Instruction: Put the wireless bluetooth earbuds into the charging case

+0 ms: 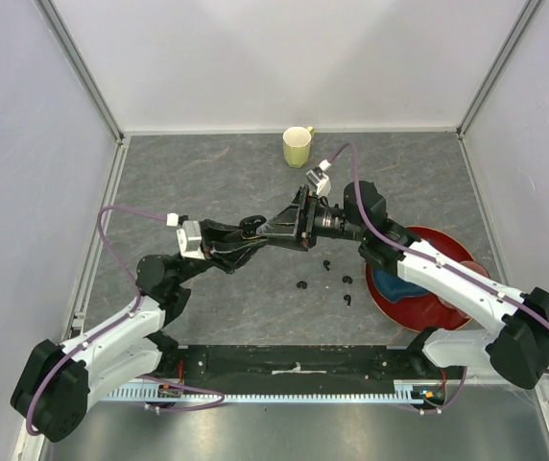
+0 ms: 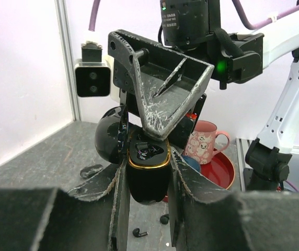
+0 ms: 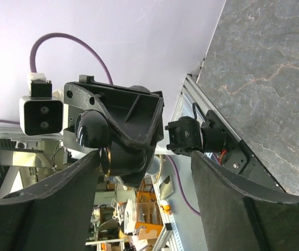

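The left gripper (image 2: pixel 147 175) is clamping the open charging case (image 2: pixel 148 185) in mid-air. The right gripper (image 3: pixel 144 157), jaws spread and carrying nothing, is crowding its rim. Four earbuds (image 1: pixel 326 266) are lying on the table (image 1: pixel 207 173). The danger: a finger bumping the case and twisting it loose.

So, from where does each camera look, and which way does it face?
Top external: above and behind, looking down at the table; left arm and right arm show.
Left wrist: faces the right end effector; its fingers clamp the open charging case.
Right wrist: faces the left end effector; own fingers apart.
Shared: both wrist views show the case.
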Robot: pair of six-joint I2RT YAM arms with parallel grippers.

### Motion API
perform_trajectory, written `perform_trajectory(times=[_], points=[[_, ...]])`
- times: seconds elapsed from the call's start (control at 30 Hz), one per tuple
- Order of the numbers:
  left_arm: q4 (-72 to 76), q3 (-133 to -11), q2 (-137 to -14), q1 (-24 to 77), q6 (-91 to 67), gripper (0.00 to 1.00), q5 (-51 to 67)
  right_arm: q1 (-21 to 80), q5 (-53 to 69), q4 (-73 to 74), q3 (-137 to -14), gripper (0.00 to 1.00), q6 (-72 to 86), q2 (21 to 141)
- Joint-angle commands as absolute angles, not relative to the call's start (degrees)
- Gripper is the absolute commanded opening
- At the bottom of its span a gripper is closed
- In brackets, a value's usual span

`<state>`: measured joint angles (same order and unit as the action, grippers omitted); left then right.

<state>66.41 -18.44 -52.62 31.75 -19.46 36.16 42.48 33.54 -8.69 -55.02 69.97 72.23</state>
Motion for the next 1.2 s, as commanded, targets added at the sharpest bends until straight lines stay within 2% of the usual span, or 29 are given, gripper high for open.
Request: perform_trajectory(times=[0.0, 0.23, 0.33, 0.43, 0.47, 0.57, 0.67, 0.93, 1.17], points=[[67.42, -18.46, -50.10, 31.99, -16.26, 0.02, 33.14, 41.31, 29.80, -9.05, -54.23, 0.81, 68.03, 67.86], [63.81, -16.44, -45.97, 31.99, -14.24, 0.02, 29.98, 38.32, 22.17, -0.19, -54.05, 0.83, 58.29, 60.13], [61.09, -15.38, -43.34, 31.99, -13.54, 0.02, 28.74, 37.71, 16.28, 11.13, -55.72, 0.83, 51.78, 56.35], [58.29, -14.59, -40.44, 31.99, -13.36, 0.02, 28.74, 37.53, 4.95, 22.74, -57.30, 0.79, 46.68, 54.14], [57.58, -14.42, -39.82, 31.99, -13.36, 0.02, 28.91, 37.53, 0.40, 27.46, -57.48, 0.74, 45.71, 53.97], [55.03, -13.98, -37.18, 31.99, -13.53, 0.02, 29.26, 36.83, -5.70, 35.21, -57.83, 0.70, 43.60, 55.27], [53.18, -13.54, -34.72, 31.99, -13.71, 0.02, 29.97, 36.83, -5.80, 39.01, -56.52, 0.66, 43.15, 57.38], [52.65, -13.09, -33.40, 31.99, -15.64, 0.02, 33.13, 36.83, -2.73, 36.74, -49.22, 0.55, 42.54, 61.08], [52.65, -12.83, -33.49, 31.99, -16.70, 0.02, 35.07, 36.83, -4.48, 40.52, -44.58, 0.56, 43.15, 60.91]])
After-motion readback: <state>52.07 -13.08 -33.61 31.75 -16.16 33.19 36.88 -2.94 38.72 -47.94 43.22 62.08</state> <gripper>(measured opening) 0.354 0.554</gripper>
